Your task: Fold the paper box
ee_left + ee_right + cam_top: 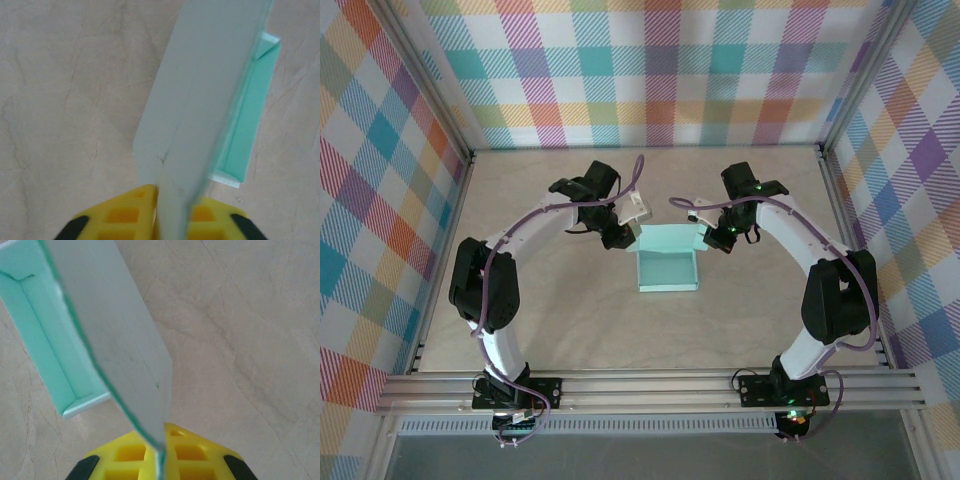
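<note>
At the middle of the pale beige marbled table [570, 330] sits the pale mint-blue thin card paper box [667, 270], partly formed into a shallow rectangular tray with low walls along its sides and near edge, its open side facing up. A wider panel of the same card rises along its far side, and both arms curve inward to meet it from either end. On the left end, the left gripper [623, 237] is just closing on this panel; the left wrist view shows the card [200, 90] running up from between the yellow fingers [125, 212], which are still slightly apart around it, with the greener inside of the tray beyond and to the right. On the right end, the right gripper [713, 238] pinches the panel; in the right wrist view the sheet [115, 330] stands nearly edge-on between its yellow fingers [130, 452], closed tight on the card's lower corner, and the tray's inner corner lies to the left on the table surface. Both black-and-white arms arch from their bases on the aluminium rails [650, 390] at the near edge. Around the table stand walls [650, 70] covered in bright multicoloured plaid.
</note>
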`<state>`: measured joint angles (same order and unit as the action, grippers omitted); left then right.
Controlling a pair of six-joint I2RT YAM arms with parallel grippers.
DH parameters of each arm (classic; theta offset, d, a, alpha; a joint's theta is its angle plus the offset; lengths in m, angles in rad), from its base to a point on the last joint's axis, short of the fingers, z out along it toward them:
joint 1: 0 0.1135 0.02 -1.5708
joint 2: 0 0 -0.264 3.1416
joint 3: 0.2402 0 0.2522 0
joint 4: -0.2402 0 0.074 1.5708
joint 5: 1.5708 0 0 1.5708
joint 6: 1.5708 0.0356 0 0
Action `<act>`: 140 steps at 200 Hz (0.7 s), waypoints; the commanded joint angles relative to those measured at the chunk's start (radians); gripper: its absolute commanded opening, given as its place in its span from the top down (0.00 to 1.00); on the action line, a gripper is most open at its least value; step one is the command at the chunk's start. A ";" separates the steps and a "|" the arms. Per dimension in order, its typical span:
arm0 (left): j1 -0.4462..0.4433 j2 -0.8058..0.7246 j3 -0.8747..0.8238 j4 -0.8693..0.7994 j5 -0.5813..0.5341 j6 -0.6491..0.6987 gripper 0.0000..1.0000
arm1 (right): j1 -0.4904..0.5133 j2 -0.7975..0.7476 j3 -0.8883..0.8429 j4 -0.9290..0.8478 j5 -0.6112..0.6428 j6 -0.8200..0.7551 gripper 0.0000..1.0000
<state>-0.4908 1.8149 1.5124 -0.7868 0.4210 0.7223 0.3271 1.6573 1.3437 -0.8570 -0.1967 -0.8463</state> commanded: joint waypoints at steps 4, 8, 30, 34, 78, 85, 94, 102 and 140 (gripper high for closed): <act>-0.013 -0.002 0.024 -0.006 -0.005 -0.021 0.99 | 0.013 -0.001 0.026 -0.024 0.015 0.015 1.00; -0.014 -0.004 0.021 0.003 -0.010 -0.031 1.00 | 0.015 -0.003 0.026 -0.025 0.017 0.017 1.00; -0.014 -0.006 0.015 0.027 -0.026 -0.084 1.00 | 0.031 -0.004 0.025 -0.024 0.036 0.032 1.00; -0.015 -0.004 0.016 0.030 -0.029 -0.094 1.00 | 0.034 -0.004 0.026 -0.022 0.038 0.038 1.00; -0.033 -0.016 0.001 0.096 -0.118 -0.271 1.00 | 0.078 -0.014 0.027 0.013 0.078 0.138 1.00; -0.039 -0.022 -0.003 0.105 -0.151 -0.295 1.00 | 0.088 -0.014 0.031 0.018 0.090 0.160 1.00; -0.050 -0.032 -0.007 0.115 -0.178 -0.321 1.00 | 0.099 -0.018 0.028 0.032 0.117 0.195 1.00; -0.058 -0.042 -0.013 0.127 -0.189 -0.343 1.00 | 0.108 -0.029 0.024 0.051 0.133 0.220 1.00; -0.088 -0.091 -0.056 0.207 -0.233 -0.465 1.00 | 0.138 -0.082 -0.005 0.131 0.230 0.346 1.00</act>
<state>-0.5350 1.7908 1.4837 -0.6632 0.2089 0.3706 0.4324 1.6344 1.3499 -0.8059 -0.0093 -0.6037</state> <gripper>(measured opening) 0.047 0.051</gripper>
